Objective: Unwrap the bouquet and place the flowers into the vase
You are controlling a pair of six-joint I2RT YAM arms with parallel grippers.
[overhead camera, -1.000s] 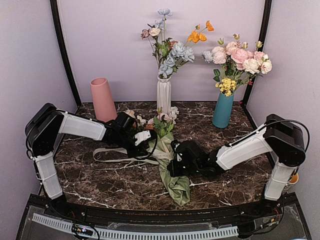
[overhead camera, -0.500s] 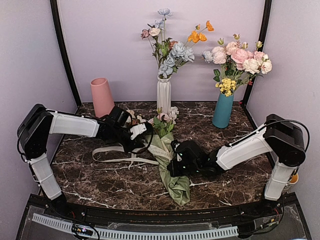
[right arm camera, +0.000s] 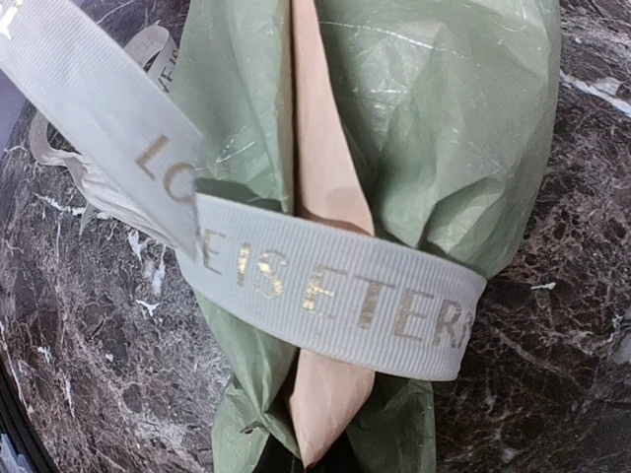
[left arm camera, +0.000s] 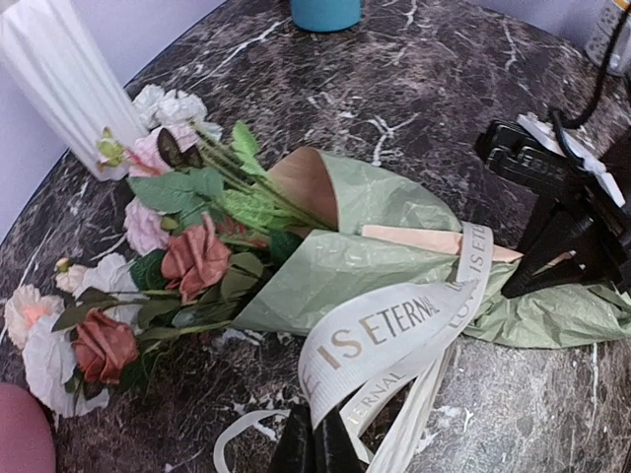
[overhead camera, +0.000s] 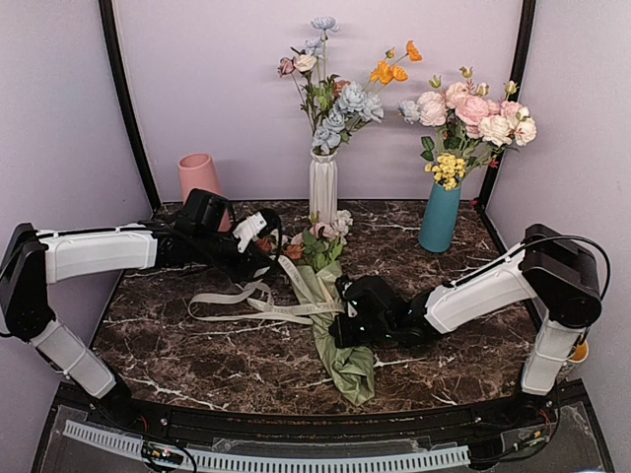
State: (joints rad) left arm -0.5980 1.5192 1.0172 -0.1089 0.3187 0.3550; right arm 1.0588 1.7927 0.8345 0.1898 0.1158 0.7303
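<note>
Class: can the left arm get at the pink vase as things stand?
Probably, not yet: the vase stands just behind the arm, but the left gripper is shut on the ribbon.

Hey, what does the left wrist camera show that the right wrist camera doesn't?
Only the left wrist view shows the flowers spilling from the open end of the green paper wrap, the white ribbed vase and the base of the teal vase. The right wrist view adds no extra object, just a closer look at the cream ribbon looped across the wrap. Both show the wrap, the gold-lettered ribbon and the marble table.
</note>
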